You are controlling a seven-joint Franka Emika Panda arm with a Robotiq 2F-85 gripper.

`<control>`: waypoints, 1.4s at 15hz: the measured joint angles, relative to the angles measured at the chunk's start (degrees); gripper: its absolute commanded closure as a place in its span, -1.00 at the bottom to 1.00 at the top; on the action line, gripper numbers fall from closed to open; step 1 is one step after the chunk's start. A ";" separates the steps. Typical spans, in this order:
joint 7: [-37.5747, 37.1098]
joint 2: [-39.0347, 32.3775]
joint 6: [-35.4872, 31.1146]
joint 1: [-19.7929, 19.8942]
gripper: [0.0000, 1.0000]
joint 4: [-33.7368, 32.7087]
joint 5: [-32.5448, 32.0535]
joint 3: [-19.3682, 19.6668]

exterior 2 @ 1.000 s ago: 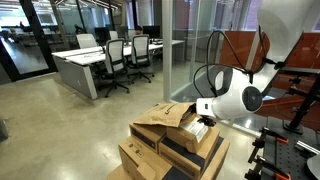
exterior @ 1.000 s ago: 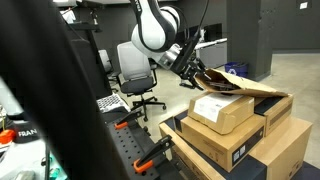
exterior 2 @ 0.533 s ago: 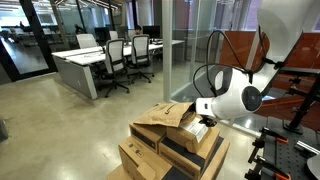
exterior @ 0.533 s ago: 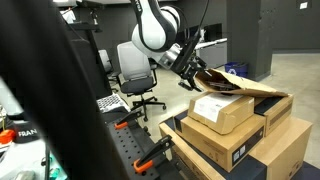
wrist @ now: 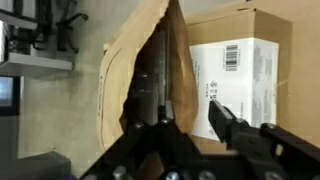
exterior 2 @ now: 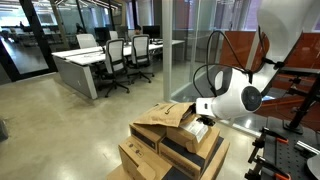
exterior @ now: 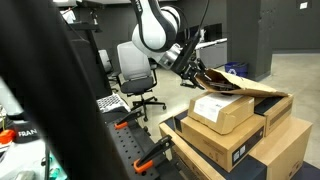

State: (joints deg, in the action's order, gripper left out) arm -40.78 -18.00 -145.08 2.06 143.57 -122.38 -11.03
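Note:
My gripper (exterior: 189,71) hangs at the mouth of a crumpled brown paper bag (exterior: 243,83) lying on top of a stack of cardboard boxes (exterior: 243,146). In the wrist view the gripper (wrist: 189,120) is open. One finger is over the bag's dark opening (wrist: 155,70) and the other is over the white barcode label of a cardboard box (wrist: 240,72). The bag's lower edge lies between the fingers, which do not close on it. In an exterior view the bag (exterior 2: 163,116) lies on the boxes (exterior 2: 160,157) beside the white arm (exterior 2: 236,100).
A black frame with orange clamps (exterior: 150,152) stands close by the boxes. An office chair (exterior: 135,72) stands behind the arm. Desks with several chairs (exterior 2: 105,58) and a glass wall (exterior 2: 185,40) lie farther off across a bare floor.

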 measured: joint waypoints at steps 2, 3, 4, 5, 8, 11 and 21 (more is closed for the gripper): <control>-0.02 -0.03 0.00 0.00 -0.23 -0.04 0.00 0.00; -0.02 -0.04 0.00 0.00 -0.21 -0.06 0.00 0.00; -0.02 -0.05 0.00 0.01 -0.29 -0.07 0.00 0.00; -0.03 -0.05 0.00 0.01 -0.23 -0.09 0.00 0.00; -0.03 -0.05 0.00 0.01 -0.23 -0.11 0.00 0.00; -0.03 -0.05 0.00 0.00 -0.19 -0.10 0.00 0.00; -0.04 -0.05 0.00 0.01 -0.34 -0.07 0.00 0.00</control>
State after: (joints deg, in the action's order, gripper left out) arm -40.82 -18.05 -145.08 2.07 143.50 -122.37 -11.03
